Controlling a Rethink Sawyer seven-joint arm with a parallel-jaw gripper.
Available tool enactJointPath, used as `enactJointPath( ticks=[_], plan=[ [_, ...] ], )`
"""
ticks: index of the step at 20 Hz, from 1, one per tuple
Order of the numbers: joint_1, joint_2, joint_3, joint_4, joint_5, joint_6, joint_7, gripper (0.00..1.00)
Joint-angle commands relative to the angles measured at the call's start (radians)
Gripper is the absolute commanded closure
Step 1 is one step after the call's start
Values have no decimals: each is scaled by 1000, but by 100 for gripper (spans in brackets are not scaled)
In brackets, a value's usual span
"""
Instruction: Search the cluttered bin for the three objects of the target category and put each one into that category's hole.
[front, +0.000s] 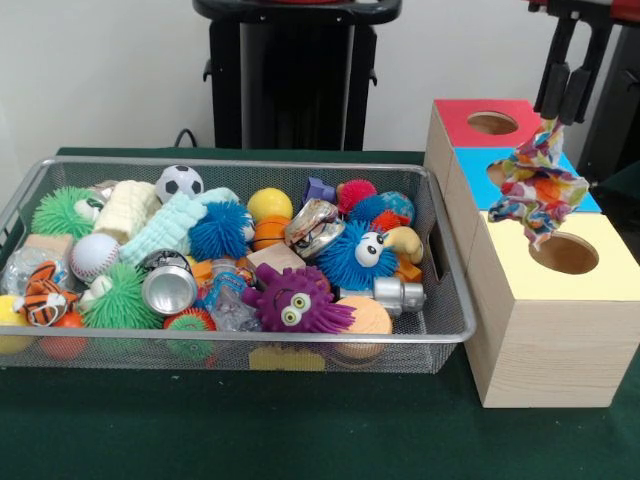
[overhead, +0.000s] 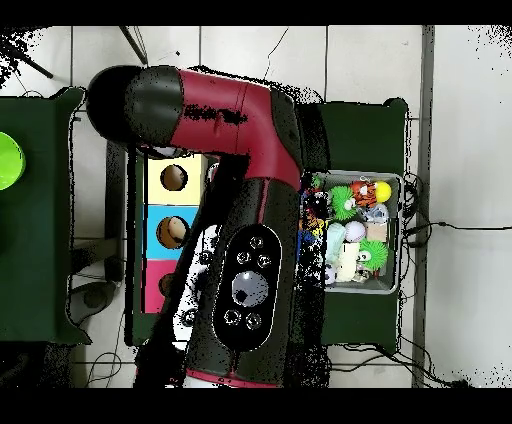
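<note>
My gripper hangs at the upper right, shut on a colourful patterned cloth. The cloth dangles over the wooden box row, above the blue top and close to the yellow top's hole. The red top's hole lies behind it. The blue hole is mostly hidden by the cloth. A wire mesh bin at the left holds a cream knitted cloth and a mint cloth among balls, cans and fuzzy toys. In the overhead view the arm hides the gripper; the yellow hole shows.
The bin also holds a soccer ball, a baseball, a blue fuzzy toy, a purple fuzzy toy and a crushed can. A green object sits at the overhead view's left edge.
</note>
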Motion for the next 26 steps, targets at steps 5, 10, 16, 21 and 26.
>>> enactJointPath(
  ticks=[5,10,16,21,26],
  plan=[
    [12,45,34,51,6,23,250,100],
    [33,50,22,57,12,12,292,100],
    [59,51,0,48,23,40,346,100],
    [57,53,0,42,20,44,347,100],
    [8,36,42,85,15,8,242,100]
  ],
)
